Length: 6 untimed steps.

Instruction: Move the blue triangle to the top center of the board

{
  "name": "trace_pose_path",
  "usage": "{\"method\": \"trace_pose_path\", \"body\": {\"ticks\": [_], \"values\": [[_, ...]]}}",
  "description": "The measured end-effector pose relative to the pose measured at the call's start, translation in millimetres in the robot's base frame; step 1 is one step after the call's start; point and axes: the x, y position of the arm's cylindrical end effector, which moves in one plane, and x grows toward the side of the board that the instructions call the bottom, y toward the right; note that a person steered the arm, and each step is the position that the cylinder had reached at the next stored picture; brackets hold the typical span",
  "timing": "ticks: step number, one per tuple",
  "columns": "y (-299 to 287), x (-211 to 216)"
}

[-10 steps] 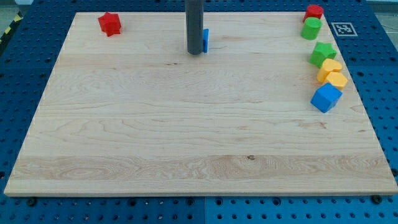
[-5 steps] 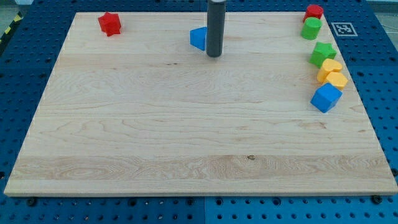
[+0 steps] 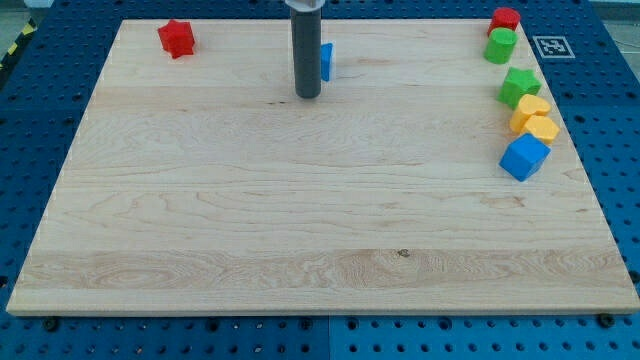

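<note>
Near the board's [image 3: 200, 230] top centre, my tip [image 3: 307, 96] rests on the wood just below and to the view's left of the blue triangle [image 3: 326, 61], whose left part the rod hides; I cannot tell whether they touch. Being a bare rod, it has nothing to open or close. Top left sits a red star [image 3: 176, 38]. Along the right edge run a red block [image 3: 505, 18], green cylinder [image 3: 500, 45], green block [image 3: 519, 87], two yellow blocks [image 3: 531, 107] [image 3: 541, 128] and a blue cube [image 3: 524, 157].
</note>
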Motion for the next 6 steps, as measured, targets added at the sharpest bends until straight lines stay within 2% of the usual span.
{"method": "trace_pose_path", "body": {"ticks": [2, 3, 4, 5, 6], "values": [[2, -39], [3, -12], [9, -48], [9, -64], [12, -44]]}}
